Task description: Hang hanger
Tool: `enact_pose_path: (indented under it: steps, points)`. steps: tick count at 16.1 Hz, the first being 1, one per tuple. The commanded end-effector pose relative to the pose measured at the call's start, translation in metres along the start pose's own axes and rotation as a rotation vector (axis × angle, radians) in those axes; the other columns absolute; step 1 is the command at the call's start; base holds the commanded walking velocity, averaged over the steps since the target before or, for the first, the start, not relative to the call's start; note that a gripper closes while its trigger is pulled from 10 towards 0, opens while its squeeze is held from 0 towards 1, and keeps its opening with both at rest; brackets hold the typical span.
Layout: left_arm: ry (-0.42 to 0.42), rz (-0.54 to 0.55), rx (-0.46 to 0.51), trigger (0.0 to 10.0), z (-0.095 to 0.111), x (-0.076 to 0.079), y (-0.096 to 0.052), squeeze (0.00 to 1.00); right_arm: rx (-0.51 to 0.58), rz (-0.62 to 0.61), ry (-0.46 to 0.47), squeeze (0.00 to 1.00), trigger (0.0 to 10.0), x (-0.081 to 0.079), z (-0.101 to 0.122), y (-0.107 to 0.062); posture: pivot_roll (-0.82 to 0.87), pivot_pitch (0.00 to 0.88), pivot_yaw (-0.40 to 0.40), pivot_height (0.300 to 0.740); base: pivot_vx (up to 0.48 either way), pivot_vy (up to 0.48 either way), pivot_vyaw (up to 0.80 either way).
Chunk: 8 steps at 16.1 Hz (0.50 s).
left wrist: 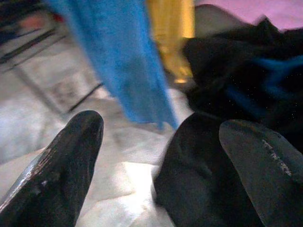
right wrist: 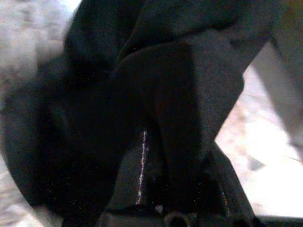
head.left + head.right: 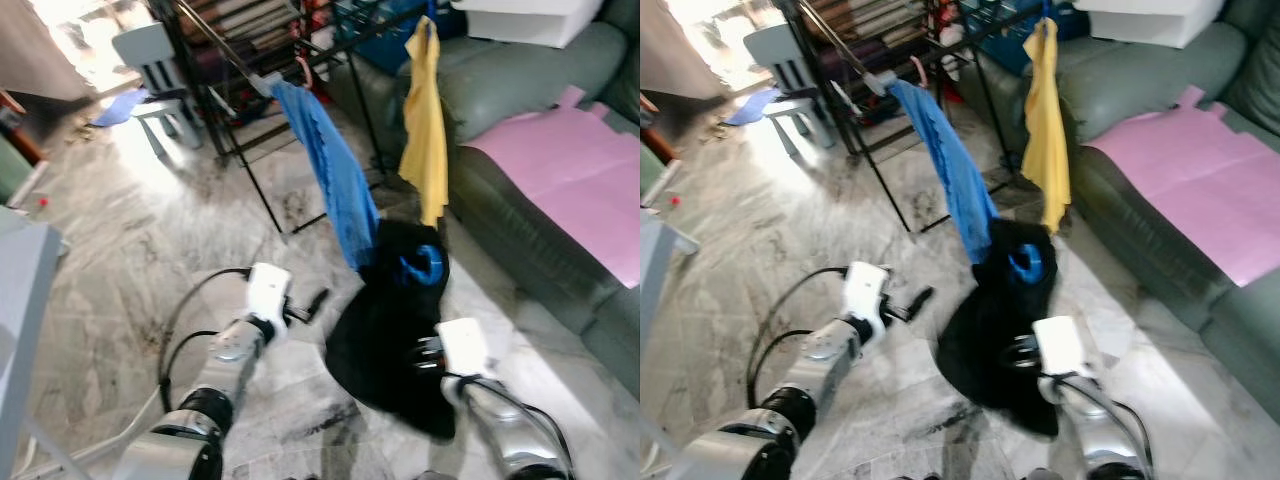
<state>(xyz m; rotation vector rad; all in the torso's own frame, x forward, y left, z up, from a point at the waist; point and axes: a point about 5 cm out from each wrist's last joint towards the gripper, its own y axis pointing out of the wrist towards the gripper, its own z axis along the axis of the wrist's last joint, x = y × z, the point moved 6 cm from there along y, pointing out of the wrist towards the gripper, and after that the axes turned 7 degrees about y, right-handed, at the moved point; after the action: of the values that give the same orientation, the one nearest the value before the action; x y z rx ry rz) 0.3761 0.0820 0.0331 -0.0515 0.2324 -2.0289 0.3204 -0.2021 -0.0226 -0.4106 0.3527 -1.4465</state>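
Two cloths (blue (image 3: 335,180), yellow (image 3: 425,130)) hang before right gripper's (image 3: 425,355) jaws clamping black garment (image 3: 385,340); left gripper (image 3: 318,300) wide.

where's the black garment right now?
In the head views the black garment hangs low at centre, at the right gripper, just below the blue cloth on the drying rack, with the yellow cloth behind it.

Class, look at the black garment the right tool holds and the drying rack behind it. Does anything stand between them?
Yes. A blue cloth and a yellow cloth hang from the rack, directly beyond the black garment gripped by the right tool. The left tool is open beside the garment, touching nothing.
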Motion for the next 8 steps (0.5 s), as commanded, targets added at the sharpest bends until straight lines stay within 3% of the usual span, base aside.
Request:
enact_pose_path:
  steps: [1, 3, 4, 5, 6, 8]
  points:
    - [-0.025, 0.036, -0.038, 10.0, -0.011, -0.009, -0.006, 1.0, 0.02, -0.026, 0.029, 0.0, 0.0, 0.004, 0.006, 0.001, -0.24, 0.032, 0.18, 0.74, 0.0, 0.0, 0.0]
    - [-0.037, 0.056, -0.037, 10.0, -0.011, -0.011, -0.006, 1.0, 0.014, -0.036, 0.033, 0.0, 0.0, 0.003, 0.006, 0.002, -0.24, 0.023, 0.167, 0.74, 0.0, 0.0, 0.0]
    - [-0.032, 0.104, -0.036, 10.0, -0.01, -0.015, -0.005, 0.54, -0.008, -0.059, 0.046, 0.0, 0.0, 0.001, 0.0, 0.002, -0.24, 0.012, 0.154, 0.74, 0.0, 0.0, 0.0]
    - [-0.029, 0.126, -0.041, 10.0, -0.011, -0.016, -0.005, 0.54, -0.017, -0.067, 0.047, 0.0, 0.0, 0.001, -0.001, 0.001, -0.24, 0.01, 0.152, 0.74, 0.0, 0.0, 0.0]
    - [-0.043, 0.149, -0.046, 10.0, -0.012, -0.02, -0.007, 0.0, -0.033, -0.064, 0.052, 0.0, 0.0, 0.0, -0.006, 0.0, -0.24, 0.006, 0.147, 0.74, 0.0, 0.0, 0.0]
    - [-0.064, 0.171, -0.059, 10.0, -0.018, -0.022, -0.01, 0.0, -0.047, -0.065, 0.049, 0.0, 0.0, 0.002, -0.011, -0.002, -0.24, 0.0, 0.13, 0.74, 0.0, 0.0, 0.0]
